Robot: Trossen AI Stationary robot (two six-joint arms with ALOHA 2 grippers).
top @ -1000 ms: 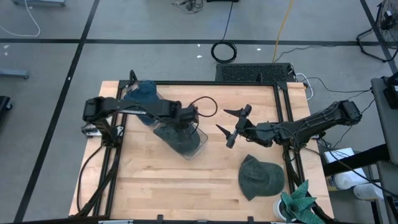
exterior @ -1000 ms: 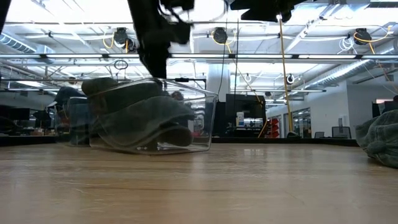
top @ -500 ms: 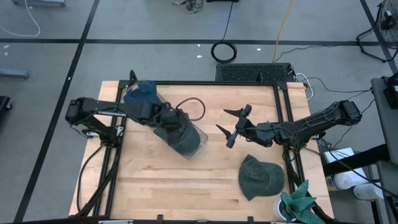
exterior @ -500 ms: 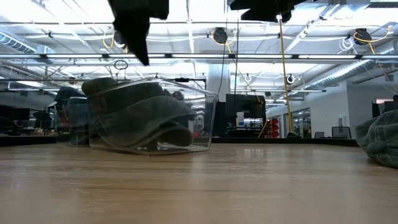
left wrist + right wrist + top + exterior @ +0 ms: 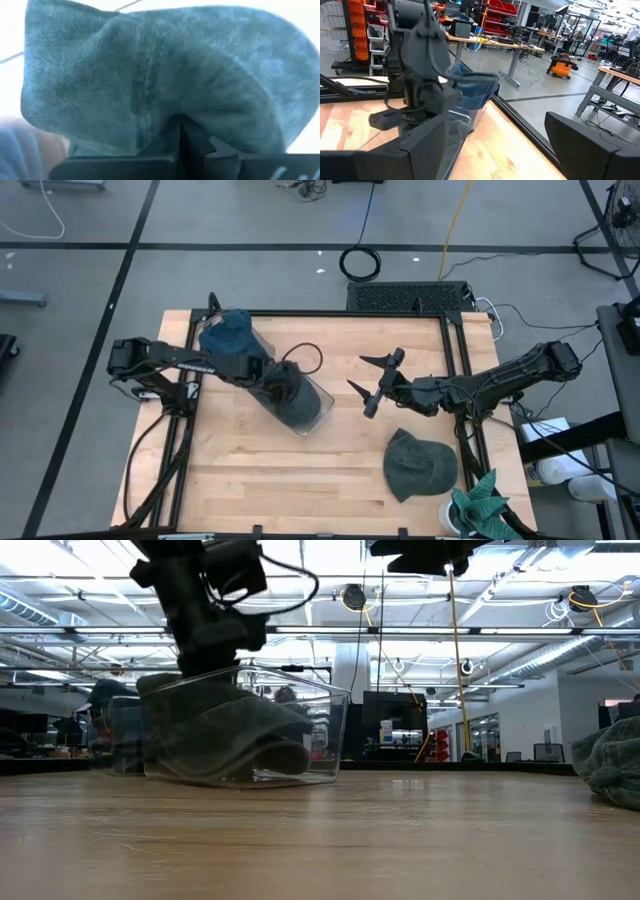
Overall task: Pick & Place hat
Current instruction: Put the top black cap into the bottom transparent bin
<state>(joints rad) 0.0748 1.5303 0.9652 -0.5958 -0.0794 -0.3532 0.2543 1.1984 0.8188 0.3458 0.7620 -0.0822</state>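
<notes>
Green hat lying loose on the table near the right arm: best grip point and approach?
Judging from the high view, take the green hat at the brim edge nearest the right gripper, coming from above. It lies flat on the table, crown slumped, so a thin folded edge would probably pinch more surely than the soft crown.

I can't make out my left gripper's (image 5: 283, 385) fingertips from above: they're buried in the clear bin (image 5: 312, 412), over the grey-green hat (image 5: 225, 730) inside. The left wrist camera is filled with teal fabric (image 5: 160, 75) just beyond the gripper's black fingers (they show along the bottom). In the low view the right gripper (image 5: 425, 552) is cropped by the top edge, and a second hat (image 5: 612, 768) is cut by the right edge. The teal cloth (image 5: 487, 505) runs off the bottom of the high view.
</notes>
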